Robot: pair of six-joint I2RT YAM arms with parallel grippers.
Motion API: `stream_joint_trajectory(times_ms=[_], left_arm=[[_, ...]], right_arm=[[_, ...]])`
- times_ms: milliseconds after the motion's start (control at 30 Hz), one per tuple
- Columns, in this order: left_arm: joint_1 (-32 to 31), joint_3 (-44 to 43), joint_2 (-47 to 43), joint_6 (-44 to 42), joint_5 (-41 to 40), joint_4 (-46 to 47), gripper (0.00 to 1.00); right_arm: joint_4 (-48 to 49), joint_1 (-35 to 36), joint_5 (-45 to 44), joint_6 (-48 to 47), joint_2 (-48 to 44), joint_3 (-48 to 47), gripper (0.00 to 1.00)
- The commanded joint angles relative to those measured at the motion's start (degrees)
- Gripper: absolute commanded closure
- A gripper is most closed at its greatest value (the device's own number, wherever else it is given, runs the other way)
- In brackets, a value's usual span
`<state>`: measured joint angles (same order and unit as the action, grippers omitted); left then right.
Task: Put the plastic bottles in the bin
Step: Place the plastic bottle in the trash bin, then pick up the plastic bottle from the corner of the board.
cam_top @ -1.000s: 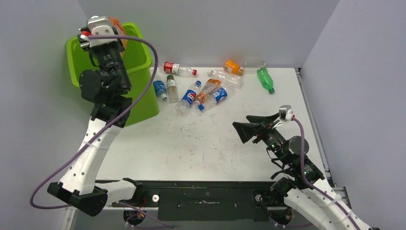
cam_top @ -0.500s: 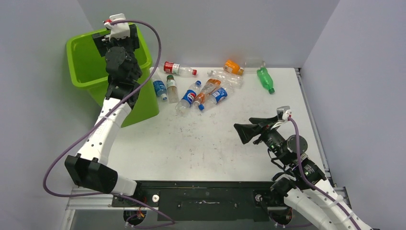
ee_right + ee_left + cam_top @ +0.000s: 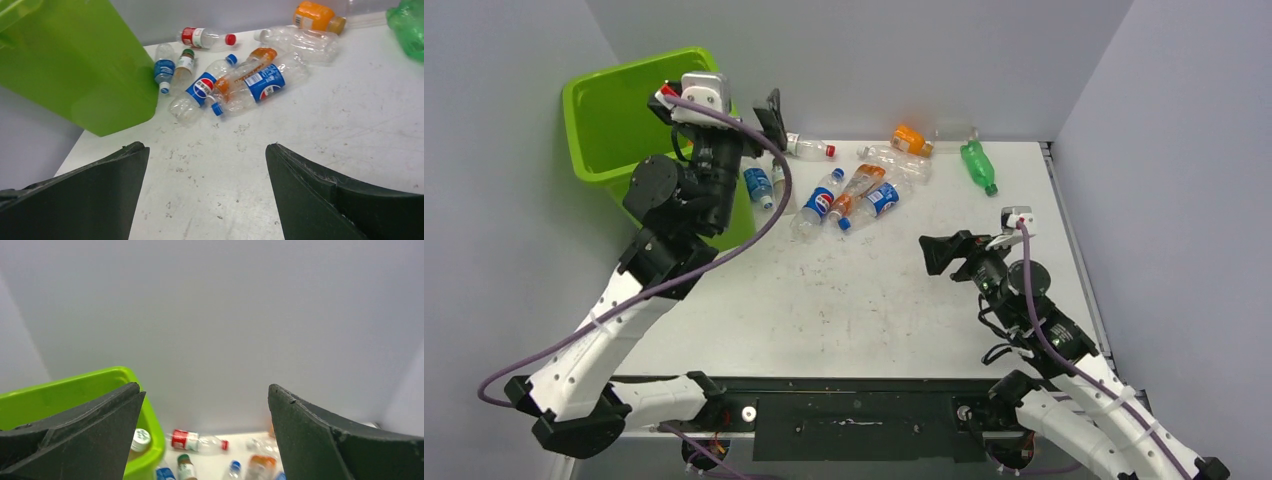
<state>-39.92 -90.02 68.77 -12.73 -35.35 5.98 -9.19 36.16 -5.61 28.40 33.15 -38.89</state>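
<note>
The lime-green bin point(image 3: 614, 82) stands at the table's far left corner. Several plastic bottles lie to its right: a red-labelled one point(image 3: 809, 147), a Pepsi one point(image 3: 824, 200), an orange one point(image 3: 911, 138) and a green one point(image 3: 977, 165). My left gripper point(image 3: 762, 122) hangs open and empty over the bin's right rim point(image 3: 150, 430). Its wrist view shows the red-labelled bottle point(image 3: 192, 440) below and a white-capped bottle point(image 3: 141, 438) inside the bin. My right gripper point(image 3: 946, 252) is open and empty, well above bare table, facing the Pepsi bottle point(image 3: 200, 90) and the bin point(image 3: 75, 65).
Grey walls close the table at the back and on both sides. The left arm's purple cable point(image 3: 764, 200) loops past the bin's front. A blue-labelled bottle point(image 3: 757, 187) lies against the bin's side. Scuffed white table point(image 3: 854, 300) spreads between both arms.
My left gripper has opened over the bin, and the orange bottle it held is gone from it. It then swung right to the bin's right rim. The right arm shifted slightly.
</note>
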Motion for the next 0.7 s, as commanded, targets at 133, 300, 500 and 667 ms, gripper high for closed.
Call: stream_joint_trajectory(times_ms=[133,300,500,667], left_arm=[[-8.65,11.56,-8.38,7.64,7.59,-23.25,0.04],[-8.59,26.61,-17.54,6.22,12.94,-19.79,0.04],[-8.62,40.51,-24.03,7.67,19.28,-12.55,0.04],[-8.53,44.40,-26.03,10.34,20.23,-11.25,0.04]], right_arm=[[-1.90,0.02,-14.72,2.54,9.71,-5.73,0.10],[1.81,-4.03,-17.52,3.71,14.95,-4.71,0.10],[8.17,-17.78,-14.15,11.77,30.12,-4.87,0.10],[30.50,-20.62,-18.50,11.87,39.04,1.37,0.10]])
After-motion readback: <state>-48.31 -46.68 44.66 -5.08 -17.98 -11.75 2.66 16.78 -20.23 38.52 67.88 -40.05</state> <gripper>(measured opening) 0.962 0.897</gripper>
